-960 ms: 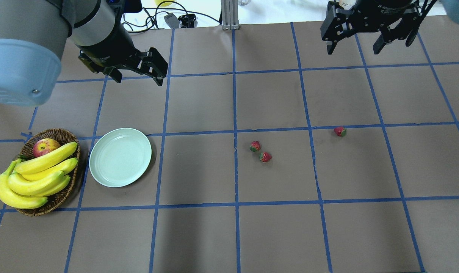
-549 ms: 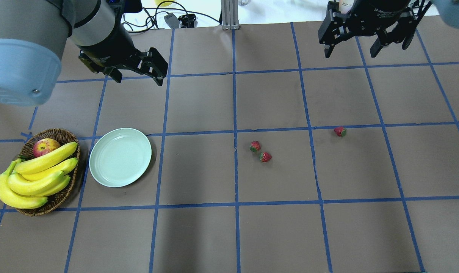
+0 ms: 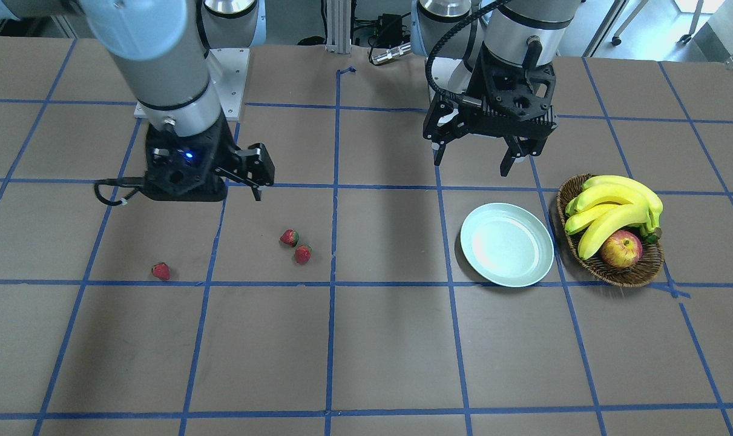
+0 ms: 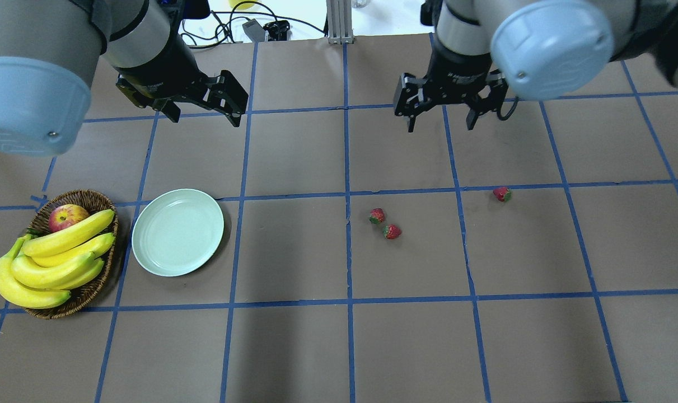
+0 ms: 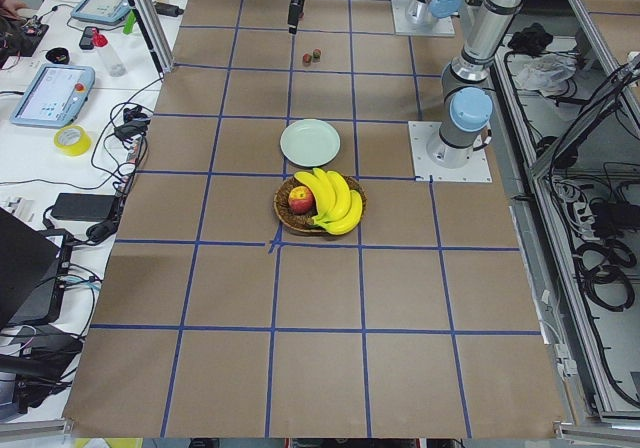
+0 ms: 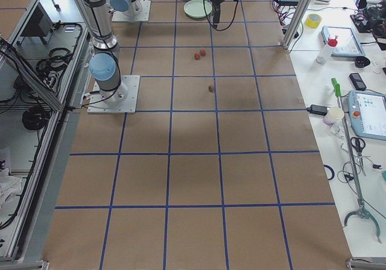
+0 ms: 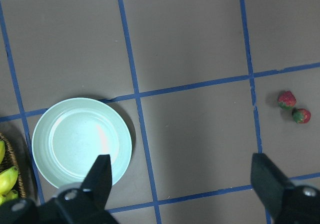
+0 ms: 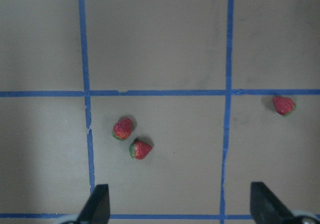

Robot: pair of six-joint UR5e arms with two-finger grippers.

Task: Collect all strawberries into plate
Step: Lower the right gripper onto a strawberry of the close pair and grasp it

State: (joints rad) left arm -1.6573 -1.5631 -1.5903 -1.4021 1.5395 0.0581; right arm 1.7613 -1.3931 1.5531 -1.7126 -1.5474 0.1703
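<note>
We find the three strawberries [image 4: 392, 231] loose on the brown-paper worktop [image 4: 294, 347], all on the robot's right half. Two lie just beside each other near the centre line. The third strawberry [image 4: 502, 193] sits apart, farther right, against a blue tape line [image 4: 540, 185]. The plate [image 4: 177, 232], pale mint and glossy, rests well apart from them on the robot's left half. Just beside it on its outer side is a wicker basket [image 4: 92, 291] holding a bunch of bananas [image 4: 64, 252] and a red-yellow apple [image 4: 67, 217].

The left claw [image 4: 205, 118] hangs above the worktop on the robot-base side of the plate. It points down with its fingers spread wide and grips nothing; its wrist camera looks onto the plate. The right claw [image 4: 440, 127] hangs likewise on the base side of the paired berries, its fingers also wide apart and closed on nothing. All three berries show in its wrist view.

Blue tape divides the paper into large squares. Cables [image 4: 227, 25] and an aluminium post [image 4: 339, 22] stand at the edge by the robot. In the side views we make out benches with a tablet [image 5: 52, 96] and a yellow tape roll [image 5: 72, 140].
</note>
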